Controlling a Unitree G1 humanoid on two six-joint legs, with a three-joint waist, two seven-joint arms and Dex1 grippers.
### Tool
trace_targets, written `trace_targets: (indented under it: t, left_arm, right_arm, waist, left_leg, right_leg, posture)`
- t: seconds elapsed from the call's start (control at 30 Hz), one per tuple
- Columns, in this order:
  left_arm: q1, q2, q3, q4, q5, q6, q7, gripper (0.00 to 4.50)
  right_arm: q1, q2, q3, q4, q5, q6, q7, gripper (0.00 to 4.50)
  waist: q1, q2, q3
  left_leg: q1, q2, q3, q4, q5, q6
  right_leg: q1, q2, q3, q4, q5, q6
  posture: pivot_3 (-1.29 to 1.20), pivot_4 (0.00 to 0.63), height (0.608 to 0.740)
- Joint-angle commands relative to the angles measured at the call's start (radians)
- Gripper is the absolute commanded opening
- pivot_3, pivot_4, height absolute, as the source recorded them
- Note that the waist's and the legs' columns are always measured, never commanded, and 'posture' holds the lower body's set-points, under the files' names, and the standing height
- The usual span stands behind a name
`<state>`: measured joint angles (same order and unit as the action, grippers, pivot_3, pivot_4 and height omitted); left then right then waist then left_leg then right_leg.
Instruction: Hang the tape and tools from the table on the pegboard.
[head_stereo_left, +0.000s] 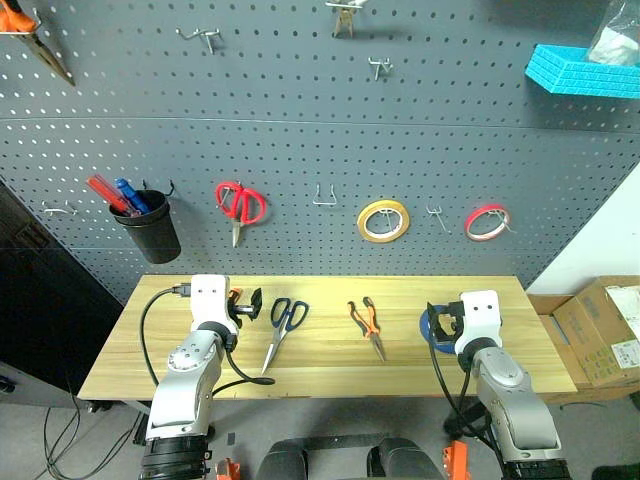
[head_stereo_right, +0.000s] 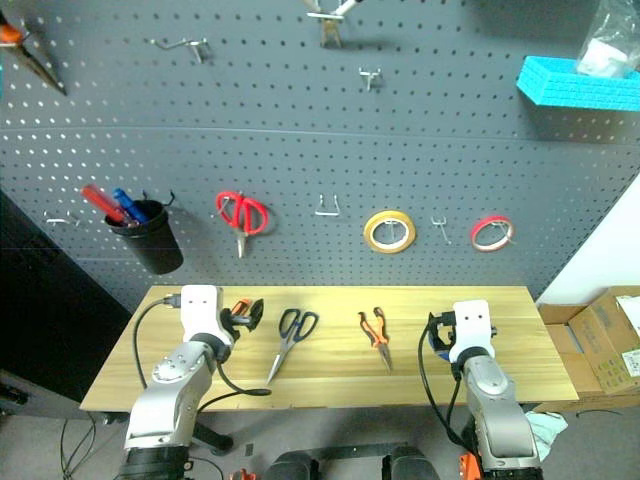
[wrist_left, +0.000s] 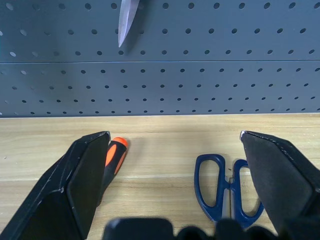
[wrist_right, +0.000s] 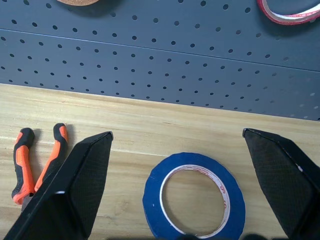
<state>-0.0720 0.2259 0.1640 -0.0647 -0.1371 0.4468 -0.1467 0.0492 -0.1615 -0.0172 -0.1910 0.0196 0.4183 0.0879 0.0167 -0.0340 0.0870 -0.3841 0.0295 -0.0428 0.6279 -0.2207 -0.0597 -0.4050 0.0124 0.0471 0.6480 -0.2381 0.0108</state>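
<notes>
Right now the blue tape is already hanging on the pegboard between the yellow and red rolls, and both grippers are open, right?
Not quite. The blue tape still lies flat on the table, in front of the right gripper, as the right wrist view shows. The hook between the yellow roll and red roll on the pegboard is bare. Both grippers, left included, are open.

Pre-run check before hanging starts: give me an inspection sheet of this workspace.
Surface: table, light wood planks, level.
Job's things: blue tape flat by the right gripper; blue-handled scissors, pliers and orange-handled tool lying apart on the table; pegboard behind, with free hooks.
Clutter: nothing seen on the table.
Grippers: left gripper open over the table, empty; right gripper open above the blue tape, empty.
Cables: black cable looping beside the left arm.
Surroundings: red scissors, yellow tape, red tape, black cup on the board; cardboard box to the right.
</notes>
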Motion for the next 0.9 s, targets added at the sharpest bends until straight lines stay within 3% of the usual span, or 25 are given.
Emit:
trace_targets:
  t: [0.03,0.67,0.9]
  left_arm:
    - [-0.018,0.016,0.000,-0.025,0.013,-0.022,0.001,4.48]
    - [0.005,0.003,0.003,-0.048,-0.003,-0.026,0.001,4.48]
    - [-0.046,0.007,-0.069,-0.080,-0.022,0.000,-0.071,4.48]
  right_arm:
    - [-0.012,-0.008,-0.006,-0.027,-0.007,-0.032,0.003,4.50]
    - [-0.005,-0.018,-0.001,-0.033,-0.012,-0.032,0.022,4.50]
    - [-0.018,-0.078,0.014,-0.059,0.011,0.026,0.109,4.50]
  waist:
    - [0.000,0.000,0.000]
    - [0.004,0.000,0.000]
    - [0.006,0.000,0.001]
  left_leg:
    - [0.000,0.000,0.000,0.000,0.000,0.000]
    - [0.000,0.000,0.000,0.000,0.000,0.000]
    - [0.000,0.000,0.000,0.000,0.000,0.000]
  right_leg:
    - [0.000,0.000,0.000,0.000,0.000,0.000]
    - [0.000,0.000,0.000,0.000,0.000,0.000]
    - [0.000,0.000,0.000,0.000,0.000,0.000]
  posture:
    - [0.12,0.034,0.740]
    - [0.13,0.031,0.740]
    - [0.12,0.068,0.740]
